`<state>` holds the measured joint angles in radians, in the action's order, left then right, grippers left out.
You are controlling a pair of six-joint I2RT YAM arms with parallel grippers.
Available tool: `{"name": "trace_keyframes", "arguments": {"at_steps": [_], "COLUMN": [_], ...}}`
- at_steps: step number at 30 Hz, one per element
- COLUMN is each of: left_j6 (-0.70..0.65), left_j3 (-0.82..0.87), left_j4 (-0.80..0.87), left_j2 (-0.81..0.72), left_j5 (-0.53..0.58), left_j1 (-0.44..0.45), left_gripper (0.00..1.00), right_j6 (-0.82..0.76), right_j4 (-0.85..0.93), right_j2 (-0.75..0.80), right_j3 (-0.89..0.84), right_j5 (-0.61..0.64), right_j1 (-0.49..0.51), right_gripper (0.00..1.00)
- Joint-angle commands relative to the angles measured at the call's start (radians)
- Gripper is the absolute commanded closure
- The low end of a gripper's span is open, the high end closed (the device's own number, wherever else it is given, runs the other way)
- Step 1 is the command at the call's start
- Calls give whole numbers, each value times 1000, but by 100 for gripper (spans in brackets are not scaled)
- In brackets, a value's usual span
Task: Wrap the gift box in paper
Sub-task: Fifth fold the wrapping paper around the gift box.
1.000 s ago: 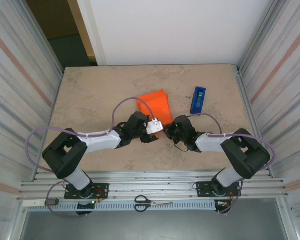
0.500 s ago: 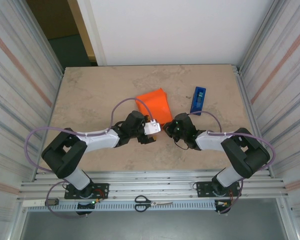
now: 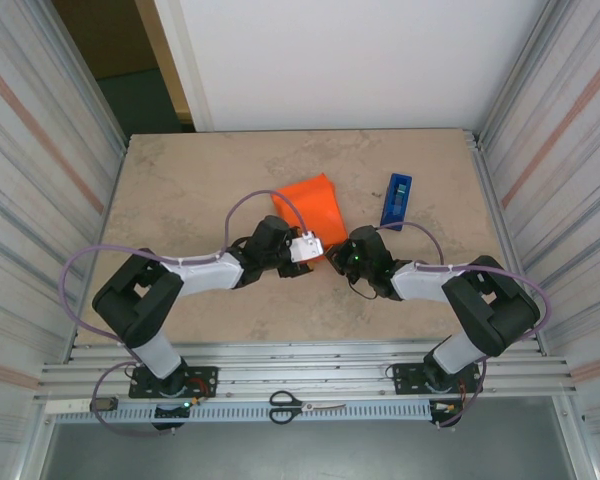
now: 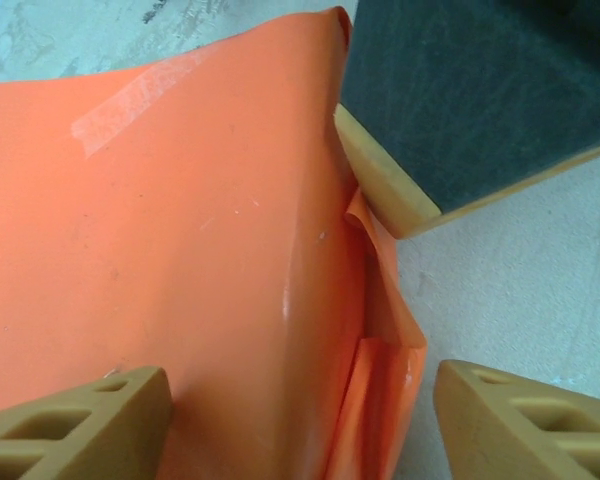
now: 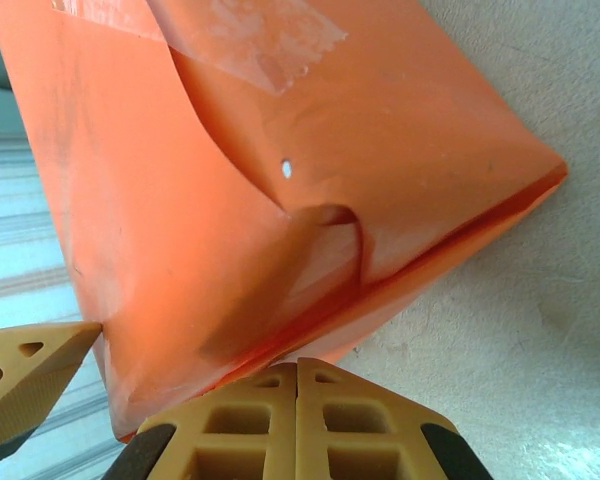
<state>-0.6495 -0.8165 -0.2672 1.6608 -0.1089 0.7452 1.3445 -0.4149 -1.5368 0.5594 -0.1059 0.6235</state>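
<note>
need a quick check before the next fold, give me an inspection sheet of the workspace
surface: beige table, no spills seen
job's things: paper folded over into a parcel, tape strip on top, near flap loose
clutter: blue dispenser right of the paper; scissors on the front rail
grippers: left gripper open, astride the paper's near end; right gripper shut at the paper's edge
cables: purple cables loop wide, one arcs beside the paper
surroundings: striped curtains at both sides, white wall behind
</note>
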Motion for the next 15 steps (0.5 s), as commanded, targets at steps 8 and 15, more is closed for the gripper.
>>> {"name": "trace_keyframes", "arguments": {"at_steps": [8, 15], "left_j6": [87, 116], "left_j3": [-20, -33], "left_j4": [34, 50], "left_j2": [40, 76], "left_j5": [15, 49], "left_j1": [3, 29], "left_gripper": [55, 56], "right_j6": [-35, -32], "right_j4": [77, 93], "right_j2": [53, 47], "right_j3": [5, -21], "right_j5": [8, -16], "right_j1": [-14, -5], "right_gripper": [92, 93]}}
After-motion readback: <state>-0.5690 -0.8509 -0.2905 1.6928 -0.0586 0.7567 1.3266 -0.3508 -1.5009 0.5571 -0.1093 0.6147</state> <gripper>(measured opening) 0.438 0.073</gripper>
